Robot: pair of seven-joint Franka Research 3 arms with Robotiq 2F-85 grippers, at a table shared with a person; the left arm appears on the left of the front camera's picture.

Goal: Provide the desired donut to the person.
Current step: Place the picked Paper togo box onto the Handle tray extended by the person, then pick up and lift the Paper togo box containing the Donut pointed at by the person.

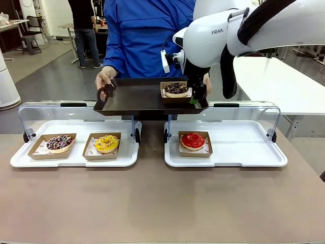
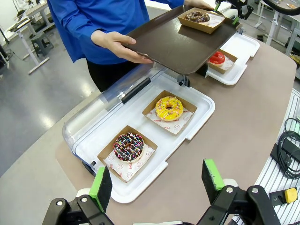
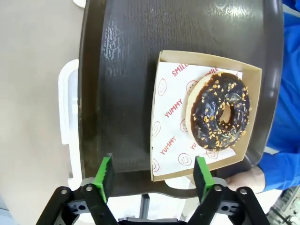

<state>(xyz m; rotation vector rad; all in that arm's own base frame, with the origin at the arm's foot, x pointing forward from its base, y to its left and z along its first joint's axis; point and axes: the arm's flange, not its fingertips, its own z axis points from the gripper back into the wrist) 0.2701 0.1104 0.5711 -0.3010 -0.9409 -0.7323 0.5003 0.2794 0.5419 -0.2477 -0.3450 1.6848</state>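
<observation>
A chocolate donut with nut crumbs [image 1: 175,88] sits in a brown paper box [image 3: 168,136] on a dark tray [image 1: 132,96]. The person [image 1: 147,35], in a bright blue jacket, holds this tray with both hands above the far side of the table. My right gripper [image 1: 195,96] hangs at the tray's near right edge. In the right wrist view its green-padded jaws [image 3: 153,174] stand apart and open, on either side of the box's near corner. My left gripper [image 2: 159,180] is open with nothing in it, above the table near the left display tray.
Two white display trays with raised clear lids stand side by side. The left tray [image 1: 76,157] holds a sprinkled chocolate donut [image 1: 59,143] and a yellow donut [image 1: 107,144]. A red donut [image 1: 193,140] lies in the right tray [image 1: 244,147]. Bare brown tabletop [image 1: 162,203] lies in front.
</observation>
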